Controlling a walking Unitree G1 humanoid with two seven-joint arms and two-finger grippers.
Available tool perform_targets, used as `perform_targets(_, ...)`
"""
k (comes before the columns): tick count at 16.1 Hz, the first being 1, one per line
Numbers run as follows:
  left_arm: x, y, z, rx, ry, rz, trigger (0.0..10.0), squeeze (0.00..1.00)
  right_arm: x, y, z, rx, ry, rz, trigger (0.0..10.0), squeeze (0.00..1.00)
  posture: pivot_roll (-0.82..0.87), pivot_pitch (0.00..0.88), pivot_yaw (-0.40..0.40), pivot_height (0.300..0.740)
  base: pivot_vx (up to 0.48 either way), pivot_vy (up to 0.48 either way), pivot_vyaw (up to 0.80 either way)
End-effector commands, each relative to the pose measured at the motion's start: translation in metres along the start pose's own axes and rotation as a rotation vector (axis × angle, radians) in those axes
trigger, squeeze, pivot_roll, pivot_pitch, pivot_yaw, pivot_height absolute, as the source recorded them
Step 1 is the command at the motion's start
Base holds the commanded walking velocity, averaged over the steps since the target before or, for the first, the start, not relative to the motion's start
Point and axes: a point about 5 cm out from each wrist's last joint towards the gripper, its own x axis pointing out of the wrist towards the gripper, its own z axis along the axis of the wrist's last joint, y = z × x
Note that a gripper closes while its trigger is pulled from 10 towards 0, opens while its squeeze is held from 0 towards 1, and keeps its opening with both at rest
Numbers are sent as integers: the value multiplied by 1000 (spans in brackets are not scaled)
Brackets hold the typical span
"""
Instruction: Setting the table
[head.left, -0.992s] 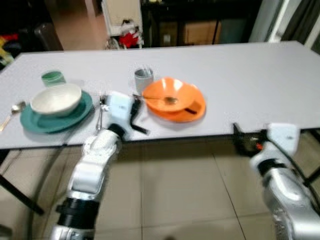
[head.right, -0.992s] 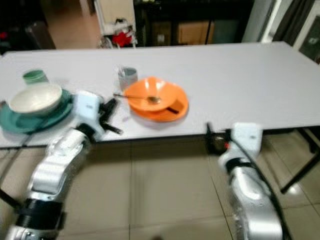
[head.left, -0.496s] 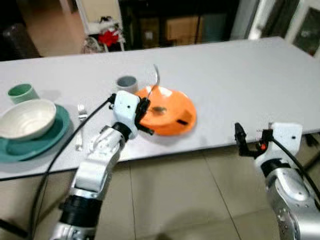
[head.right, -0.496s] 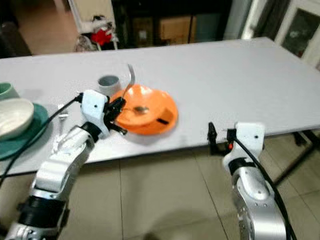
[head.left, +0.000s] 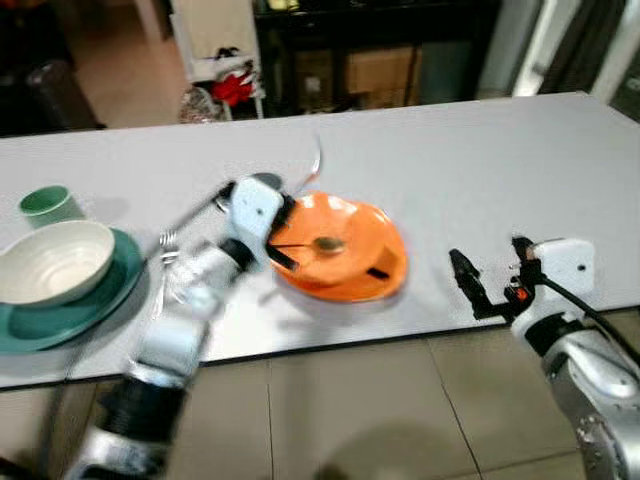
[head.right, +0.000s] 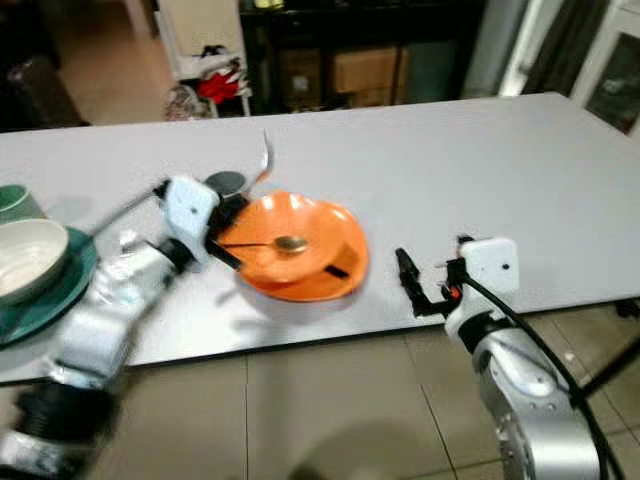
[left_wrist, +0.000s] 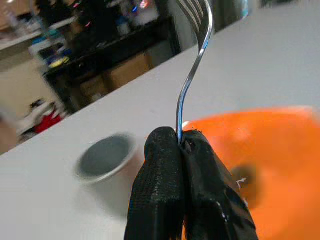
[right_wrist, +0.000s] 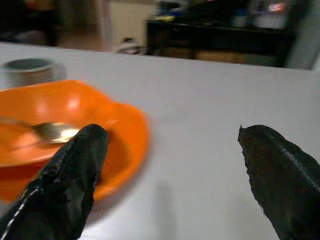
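A fork (left_wrist: 194, 55) is pinched by its handle between the pressed-together fingers of the left gripper (left_wrist: 181, 150), tines raised upward, above the near-left rim of the orange bowl (head.left: 345, 250). The bowl is set on the white worktop (head.left: 500, 160) toward its near edge, and a spoon (head.right: 275, 243) is seen lying inside it. A grey cup (left_wrist: 106, 156) is placed just behind the bowl. Toward the worktop's left edge, a white bowl (head.left: 52, 262) is carried on a teal plate (head.left: 110, 295), with a green cup (head.left: 46, 204) behind. The right gripper (head.left: 490, 285) is held spread over the near edge, right of the orange bowl.
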Motion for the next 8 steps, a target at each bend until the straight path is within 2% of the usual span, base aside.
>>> perform_targets(1, 2, -1, 2, 33, 18, -35, 10000, 0, 0, 4, 5, 5, -13, 52, 10000, 0, -53, 0, 36, 740, 0, 0, 0)
perform_targets(2, 3, 0, 4, 53, 26, -47, 10000, 0, 0, 4, 5, 3, -14, 65, 10000, 0, -53, 0, 37, 740, 0, 0, 0)
perform_targets(3, 7, 1, 7, 109, 53, -97, 10000, 0, -2, 5, 7, 9, -11, 113, 10000, 0, -52, 0, 39, 740, 0, 0, 0)
perform_targets(5, 22, -7, 16, 208, 119, -257, 10000, 0, -6, 10, 7, 12, 19, 260, 10000, 0, -47, 0, 38, 740, 0, 0, 0)
perform_targets(6, 25, -8, 17, 220, 133, -278, 10000, 0, -6, 10, 7, 9, 26, 276, 10000, 0, -47, 0, 38, 740, 0, 0, 0)
perform_targets(8, 37, -14, 20, 304, 205, -363, 10000, 0, -7, 13, 6, -7, 42, 329, 10000, 0, -47, 0, 39, 740, 0, 0, 0)
